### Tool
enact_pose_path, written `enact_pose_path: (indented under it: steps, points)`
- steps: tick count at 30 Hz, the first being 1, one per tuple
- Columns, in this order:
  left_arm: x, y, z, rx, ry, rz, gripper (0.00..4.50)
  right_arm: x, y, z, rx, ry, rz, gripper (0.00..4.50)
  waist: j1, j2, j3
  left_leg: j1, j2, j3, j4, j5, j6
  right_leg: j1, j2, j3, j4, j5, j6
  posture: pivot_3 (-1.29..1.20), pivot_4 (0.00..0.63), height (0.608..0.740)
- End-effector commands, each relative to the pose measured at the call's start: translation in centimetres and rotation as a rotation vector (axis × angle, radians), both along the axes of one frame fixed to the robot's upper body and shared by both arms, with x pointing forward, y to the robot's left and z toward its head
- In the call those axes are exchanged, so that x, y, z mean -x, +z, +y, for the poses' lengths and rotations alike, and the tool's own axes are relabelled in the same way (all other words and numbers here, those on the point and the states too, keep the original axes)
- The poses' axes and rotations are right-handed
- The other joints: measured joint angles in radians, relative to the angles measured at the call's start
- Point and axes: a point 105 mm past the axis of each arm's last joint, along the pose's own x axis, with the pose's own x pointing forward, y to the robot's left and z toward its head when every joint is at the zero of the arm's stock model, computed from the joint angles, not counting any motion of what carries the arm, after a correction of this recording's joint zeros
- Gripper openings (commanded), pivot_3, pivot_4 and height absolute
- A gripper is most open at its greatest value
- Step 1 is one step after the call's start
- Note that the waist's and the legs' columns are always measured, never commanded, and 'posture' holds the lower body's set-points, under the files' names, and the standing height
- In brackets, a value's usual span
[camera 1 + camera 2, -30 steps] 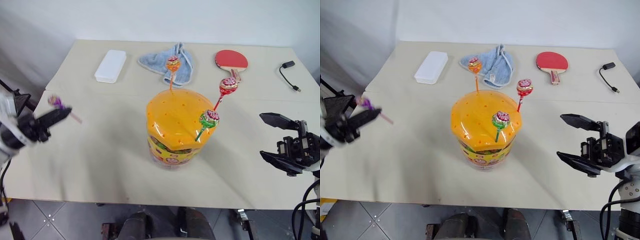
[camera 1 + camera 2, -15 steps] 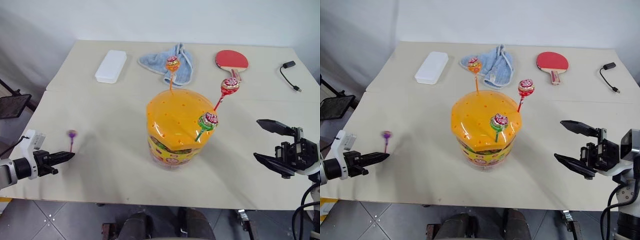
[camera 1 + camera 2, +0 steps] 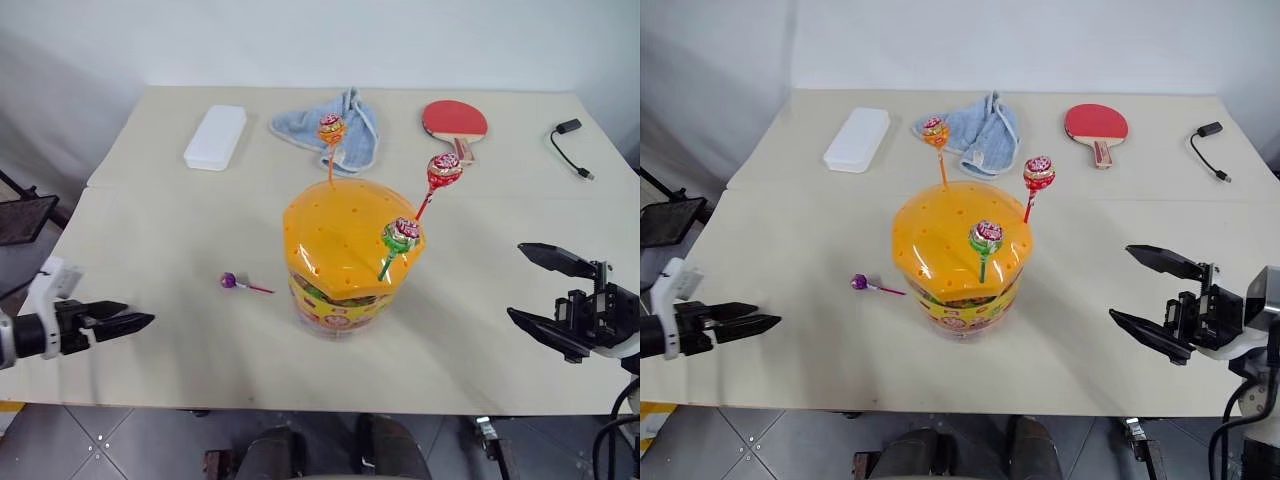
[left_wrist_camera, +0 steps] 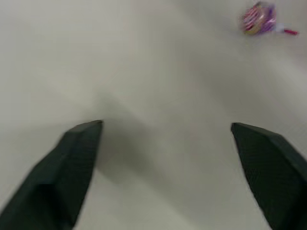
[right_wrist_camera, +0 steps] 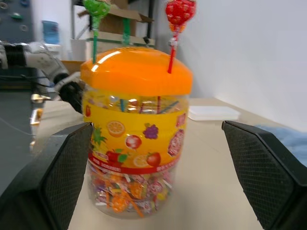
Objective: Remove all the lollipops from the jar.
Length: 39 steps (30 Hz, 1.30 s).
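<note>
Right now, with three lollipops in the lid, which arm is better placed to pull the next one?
Probably the right. The right gripper is open, empty, facing the jar, nearest the red-stick lollipop. The left gripper sits at the table's left edge.

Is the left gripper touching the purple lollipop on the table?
Apart. In the left eye view, bare table lies between the open left gripper and the purple lollipop.
</note>
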Motion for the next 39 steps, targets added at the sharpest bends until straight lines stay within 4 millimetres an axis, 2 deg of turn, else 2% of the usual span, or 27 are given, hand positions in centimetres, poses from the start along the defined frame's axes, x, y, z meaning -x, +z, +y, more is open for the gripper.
enact_pose_path:
  steps: [1, 4, 5, 7, 9, 13, 16, 19, 21, 25, 28, 36, 39]
  points:
    - [-0.3, 6.1, -1.6, -0.019, -0.241, -0.328, 4.47, 0.3, 1.8, -1.0, -0.009, -0.069, -0.087, 4.5, 0.001, -0.001, 0.0, -0.001, 0.0, 0.0, 0.0, 0.0, 0.0, -0.001, 0.0, 0.0, 0.0, 0.0, 0.0, 0.0, 0.15, 0.74]
    - [-1.5, 10.0, -4.7, 0.093, -0.367, -0.551, 4.47, 0.3, 2.5, -1.5, -0.017, -0.103, -0.11, 4.5, 0.012, -0.001, 0.0, -0.001, -0.001, -0.001, 0.0, 0.0, 0.0, 0.0, -0.001, -0.001, -0.001, 0.0, 0.0, 0.0, 0.15, 0.74]
    - [-2.0, 10.5, -5.5, 0.116, -0.388, -0.574, 4.47, 0.3, 2.7, -1.5, -0.018, -0.109, -0.116, 4.5, 0.014, -0.001, 0.0, -0.001, -0.001, -0.001, 0.0, 0.0, 0.0, 0.001, -0.001, -0.001, -0.001, 0.0, 0.0, 0.0, 0.15, 0.74]
    - [-3.4, 11.8, -9.6, 0.178, -0.509, -0.643, 4.47, 0.6, 3.8, -1.8, -0.046, -0.14, -0.157, 4.5, 0.021, -0.001, 0.001, -0.001, -0.001, 0.0, 0.001, 0.0, 0.002, 0.001, -0.001, 0.0, 0.0, 0.001, 0.001, 0.0, 0.15, 0.74]
    - [-4.1, 12.9, -12.6, 0.221, -0.596, -0.682, 4.47, 1.1, 4.6, -1.8, -0.065, -0.153, -0.181, 4.5, 0.027, -0.002, 0.001, -0.002, -0.002, 0.0, 0.003, 0.001, 0.003, 0.001, 0.004, -0.001, 0.0, 0.001, 0.002, 0.0, 0.15, 0.74]
    - [-5.4, 14.0, -16.9, 0.3, -0.7, -0.7, 4.47, 1.9, 5.4, -1.1, -0.078, -0.146, -0.187, 4.5, 0.025, -0.004, 0.002, -0.003, -0.002, 0.001, 0.005, 0.002, 0.004, 0.001, 0.009, -0.002, 0.002, 0.002, 0.003, 0.0, 0.15, 0.74]
    - [-6.2, 15.8, -21.4, 0.399, -0.814, -0.705, 4.47, 2.6, 5.5, -0.4, -0.084, -0.118, -0.173, 4.5, 0.027, -0.006, 0.003, -0.003, -0.002, 0.003, 0.005, 0.002, 0.005, 0.001, 0.01, -0.005, 0.001, 0.002, 0.004, 0.0, 0.15, 0.74]
    - [-6.9, 17.4, -24.6, 0.452, -0.878, -0.693, 4.47, 2.6, 5.3, -0.2, -0.087, -0.127, -0.16, 4.5, 0.027, -0.007, 0.003, -0.003, -0.002, 0.004, 0.007, 0.003, 0.006, 0.001, 0.01, -0.005, 0.0, 0.003, 0.006, 0.0, 0.15, 0.74]
    - [-6.9, 18.2, -26.0, 0.498, -0.919, -0.67, 4.47, 2.7, 5.1, -0.1, -0.084, -0.133, -0.156, 4.5, 0.027, -0.007, 0.003, -0.003, -0.002, 0.004, 0.007, 0.003, 0.006, 0.002, 0.01, -0.005, -0.001, 0.004, 0.007, 0.0, 0.15, 0.74]
    - [-7.6, 17.8, -28.2, 0.457, -0.956, -0.577, 4.47, 2.7, 4.7, -0.1, -0.083, -0.15, -0.149, 4.5, 0.025, -0.007, 0.003, -0.003, -0.002, 0.004, 0.006, 0.003, 0.006, 0.001, 0.011, -0.005, -0.001, 0.004, 0.007, 0.0, 0.15, 0.74]
    - [-7.9, 17.3, -28.6, 0.424, -0.955, -0.541, 3.88, 2.8, 4.7, 0.0, -0.087, -0.154, -0.154, 4.5, 0.024, -0.007, 0.003, -0.003, -0.002, 0.004, 0.006, 0.003, 0.006, 0.001, 0.012, -0.005, -0.002, 0.004, 0.007, 0.0, 0.15, 0.74]
    - [-7.1, 18.0, -28.4, 0.424, -0.996, -0.553, 1.31, 2.8, 4.5, 0.2, -0.094, -0.162, -0.152, 4.5, 0.029, -0.007, 0.004, -0.004, -0.002, 0.003, 0.007, 0.003, 0.006, 0.001, 0.011, -0.006, -0.002, 0.004, 0.007, 0.0, 0.15, 0.74]
    - [-7.2, 19.0, -28.0, 0.437, -0.971, -0.586, 0.37, 2.5, 4.5, 0.2, -0.096, -0.164, -0.152, 4.5, 0.027, -0.007, 0.004, -0.004, -0.002, 0.003, 0.007, 0.003, 0.006, 0.002, 0.011, -0.005, -0.002, 0.004, 0.007, 0.0, 0.15, 0.74]
